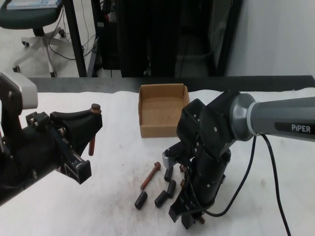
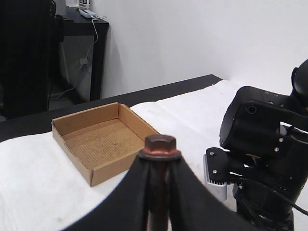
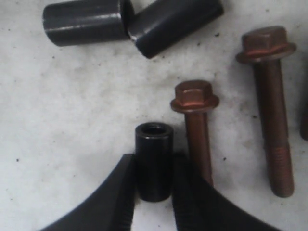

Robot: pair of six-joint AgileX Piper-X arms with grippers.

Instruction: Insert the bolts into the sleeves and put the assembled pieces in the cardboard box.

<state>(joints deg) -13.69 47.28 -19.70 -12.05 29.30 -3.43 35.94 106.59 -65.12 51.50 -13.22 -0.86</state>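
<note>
My left fingers (image 2: pixel 137 185) clamp one bolt (image 2: pixel 159 144); my right fingers (image 3: pixel 120 187) clamp one sleeve (image 3: pixel 154 163), beside two loose bolts (image 3: pixel 196 103) (image 3: pixel 269 96) and four loose sleeves (image 3: pixel 82 21) (image 3: pixel 173 24).

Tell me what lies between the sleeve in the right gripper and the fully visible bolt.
A second bolt, close beside the sleeve in the right gripper and apart from the fully visible bolt; the right wrist view shows it.

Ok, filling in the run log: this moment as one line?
left jaws: shut on bolt, raised | right jaws: shut on sleeve, on bench | cardboard box: empty | step: pre-insertion
</note>
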